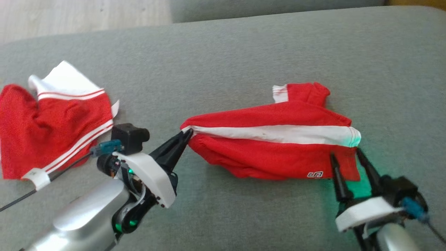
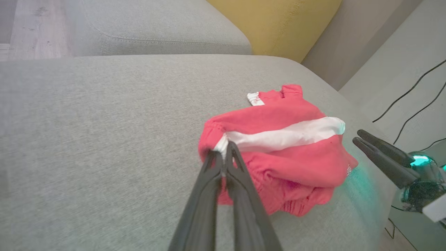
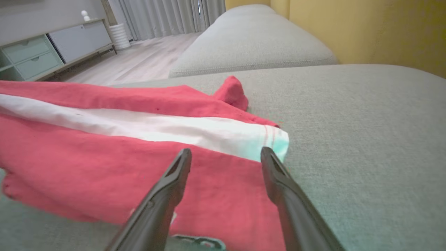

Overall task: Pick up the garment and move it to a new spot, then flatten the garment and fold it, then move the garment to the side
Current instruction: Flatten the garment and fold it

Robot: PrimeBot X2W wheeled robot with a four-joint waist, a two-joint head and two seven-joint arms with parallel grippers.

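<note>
A red garment (image 1: 278, 146) with a white stripe lies crumpled on the grey sofa cushion (image 1: 226, 62). My left gripper (image 1: 188, 134) is shut on its left end, pinching the white stripe's tip, as the left wrist view shows (image 2: 223, 153). My right gripper (image 1: 346, 155) stands open over the garment's lower right corner, its fingers spread above the red cloth (image 3: 104, 146) just below the stripe's right end; the gripper (image 3: 226, 155) holds nothing. The right gripper (image 2: 360, 137) also appears in the left wrist view, to the right of the garment (image 2: 278, 146).
A second red and white garment (image 1: 48, 125) lies at the cushion's left. Another grey cushion (image 3: 251, 42) sits beyond, with a yellow sofa backrest behind. Wooden floor (image 1: 69, 15) and a cabinet (image 3: 41, 52) lie past the sofa.
</note>
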